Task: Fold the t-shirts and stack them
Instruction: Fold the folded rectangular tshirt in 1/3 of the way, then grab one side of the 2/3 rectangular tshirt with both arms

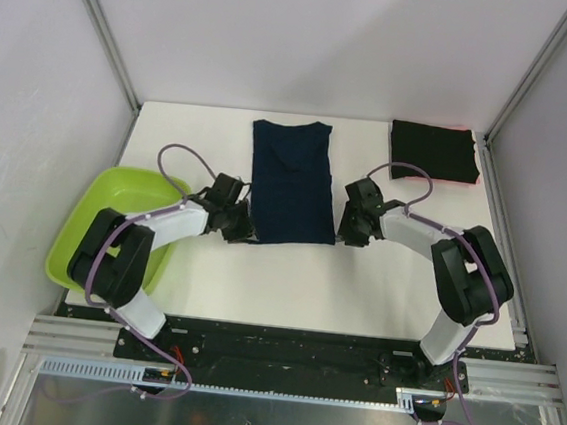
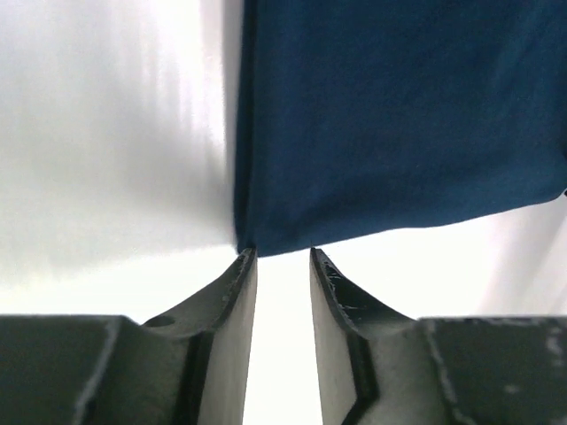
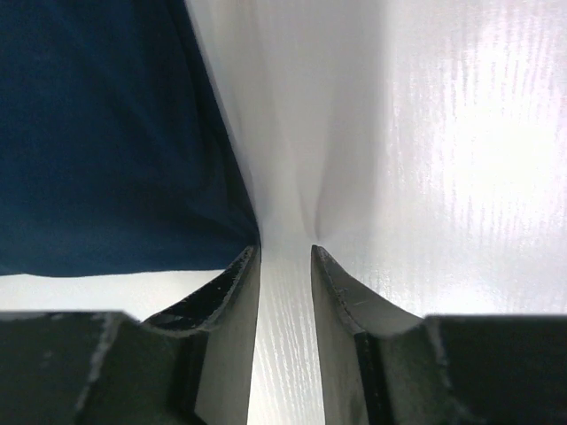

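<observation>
- T-shirts, top view: we see the navy t-shirt (image 1: 291, 183) lying flat in the middle of the white table (image 1: 287, 283). It is folded to a long narrow shape, with the neckline at the far end.
- We see the black t-shirt (image 1: 432, 152) folded to a small rectangle at the far right corner of the table, well apart from the navy one. A red-pink edge (image 1: 480, 163) shows beneath it along its near side.
- The left gripper (image 1: 239, 226) is at the near left corner of the navy t-shirt and the right gripper (image 1: 350, 229) at its near right corner. From this view we cannot tell how their fingers stand.
- A lime-green tub (image 1: 81, 223) is at the left side of the table, partly behind the left arm.
- Left wrist view: the left gripper (image 2: 276, 257) has its fingers a little apart, with bare table (image 2: 106, 133) between them, and they pinch nothing. The near left corner of the navy t-shirt (image 2: 399, 115) lies just past the fingertips.
- Right wrist view: the right gripper (image 3: 283, 252) also has its fingers a little apart over bare table (image 3: 443, 133), and nothing is pinched. The side edge of the navy t-shirt (image 3: 106, 133) runs down to one fingertip and seems to touch it.
</observation>
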`<state>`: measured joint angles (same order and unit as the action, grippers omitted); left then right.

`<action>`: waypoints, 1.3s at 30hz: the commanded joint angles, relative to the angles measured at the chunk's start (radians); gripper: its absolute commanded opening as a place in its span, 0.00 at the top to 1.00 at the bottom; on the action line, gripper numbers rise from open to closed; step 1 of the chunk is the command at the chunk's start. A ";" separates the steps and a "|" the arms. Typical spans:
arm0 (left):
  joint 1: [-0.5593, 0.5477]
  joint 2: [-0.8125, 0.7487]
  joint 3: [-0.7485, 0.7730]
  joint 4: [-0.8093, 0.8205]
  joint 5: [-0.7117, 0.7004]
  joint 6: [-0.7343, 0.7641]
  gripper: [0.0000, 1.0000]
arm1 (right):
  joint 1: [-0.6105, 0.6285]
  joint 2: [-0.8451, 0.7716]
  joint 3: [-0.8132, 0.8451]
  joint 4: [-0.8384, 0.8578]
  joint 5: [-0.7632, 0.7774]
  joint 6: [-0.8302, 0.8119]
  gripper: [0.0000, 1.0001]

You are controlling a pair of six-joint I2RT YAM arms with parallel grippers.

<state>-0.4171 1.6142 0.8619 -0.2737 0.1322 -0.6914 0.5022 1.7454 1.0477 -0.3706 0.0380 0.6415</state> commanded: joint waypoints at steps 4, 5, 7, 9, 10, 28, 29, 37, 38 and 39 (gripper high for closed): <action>0.038 -0.150 -0.092 -0.040 -0.047 -0.015 0.60 | -0.021 -0.045 -0.022 0.036 -0.017 0.014 0.64; 0.041 -0.155 -0.101 -0.040 -0.050 -0.017 0.60 | -0.020 -0.039 -0.025 0.046 -0.021 0.019 0.64; 0.046 -0.156 -0.115 -0.038 -0.057 -0.025 0.59 | -0.018 -0.035 -0.037 0.069 -0.047 0.032 0.63; 0.048 -0.149 -0.119 -0.027 -0.060 -0.033 0.58 | -0.018 -0.033 -0.046 0.087 -0.060 0.042 0.63; 0.048 -0.142 -0.119 -0.017 -0.056 -0.036 0.57 | -0.018 -0.032 -0.050 0.095 -0.066 0.046 0.64; 0.068 -0.093 -0.135 0.090 0.012 -0.092 0.55 | -0.014 -0.103 -0.121 0.201 -0.053 0.111 0.63; 0.069 -0.088 -0.134 0.092 0.013 -0.095 0.55 | -0.014 -0.106 -0.122 0.204 -0.050 0.112 0.63; 0.068 -0.059 -0.124 0.097 -0.007 -0.135 0.56 | -0.017 -0.097 -0.126 0.216 -0.050 0.121 0.62; 0.066 -0.058 -0.124 0.097 -0.013 -0.141 0.57 | -0.017 -0.096 -0.127 0.218 -0.051 0.123 0.62; 0.064 -0.057 -0.124 0.096 -0.020 -0.147 0.58 | -0.017 -0.096 -0.128 0.219 -0.051 0.123 0.62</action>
<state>-0.3527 1.5391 0.7322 -0.1902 0.1383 -0.8040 0.4873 1.6772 0.9295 -0.1867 -0.0242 0.7498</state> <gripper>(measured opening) 0.436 0.374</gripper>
